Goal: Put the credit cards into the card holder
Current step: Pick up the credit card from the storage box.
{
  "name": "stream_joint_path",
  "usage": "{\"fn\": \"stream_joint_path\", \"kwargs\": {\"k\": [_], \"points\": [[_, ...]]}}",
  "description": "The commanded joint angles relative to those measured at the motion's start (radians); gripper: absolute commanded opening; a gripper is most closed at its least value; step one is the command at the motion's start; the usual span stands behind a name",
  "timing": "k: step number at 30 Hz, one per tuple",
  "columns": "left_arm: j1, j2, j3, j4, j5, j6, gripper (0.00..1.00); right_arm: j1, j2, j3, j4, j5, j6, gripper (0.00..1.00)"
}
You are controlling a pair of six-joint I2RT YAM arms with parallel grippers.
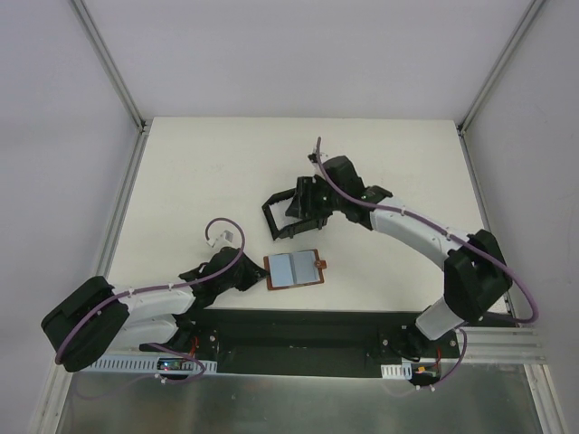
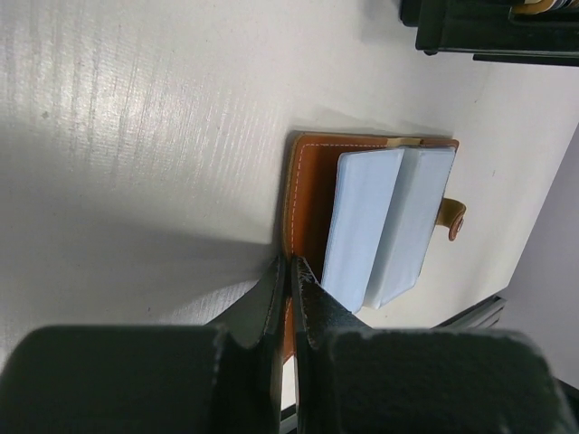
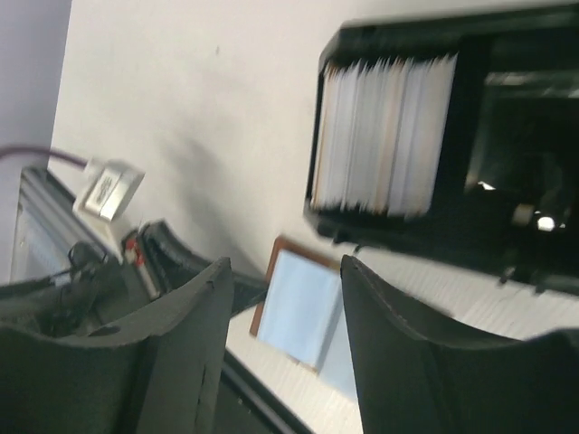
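The card holder, an open brown leather folding wallet [image 2: 306,194] with pale blue-grey sleeves, lies towards the table's [image 1: 199,181] near edge. My left claw [image 2: 289,264] is pinched shut on the wallet's rim, I judge to pin it flat. My right claw [image 3: 285,267] hangs open and empty near the small black plastic box, which holds a stack of white cards [image 3: 384,136].

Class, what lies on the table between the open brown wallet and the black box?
Nothing. The top view shows only bare table between the wallet and the black box.
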Motion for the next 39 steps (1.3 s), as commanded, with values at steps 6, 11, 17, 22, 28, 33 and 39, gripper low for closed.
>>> {"fn": "stream_joint_path", "kwargs": {"k": [6,11,17,22,28,33,39], "points": [[0.007,0.014,0.013,-0.137,0.003,0.084,0.00,-0.089,0.263,0.300,-0.193,0.026,-0.143,0.59],[0.007,0.029,0.023,-0.136,0.012,0.095,0.00,-0.109,0.359,0.374,-0.201,-0.023,-0.160,0.62],[0.010,0.043,0.036,-0.131,0.021,0.102,0.00,-0.123,0.451,0.420,-0.203,-0.101,-0.166,0.64],[0.012,0.069,0.047,-0.126,0.032,0.106,0.00,-0.129,0.497,0.440,-0.206,-0.158,-0.155,0.66],[0.016,0.092,0.058,-0.122,0.046,0.110,0.00,-0.132,0.509,0.447,-0.212,-0.184,-0.158,0.66],[0.016,0.094,0.061,-0.122,0.048,0.110,0.00,-0.133,0.472,0.432,-0.201,-0.189,-0.158,0.58],[0.019,0.100,0.061,-0.116,0.052,0.112,0.00,-0.133,0.437,0.418,-0.193,-0.186,-0.155,0.51]]}}
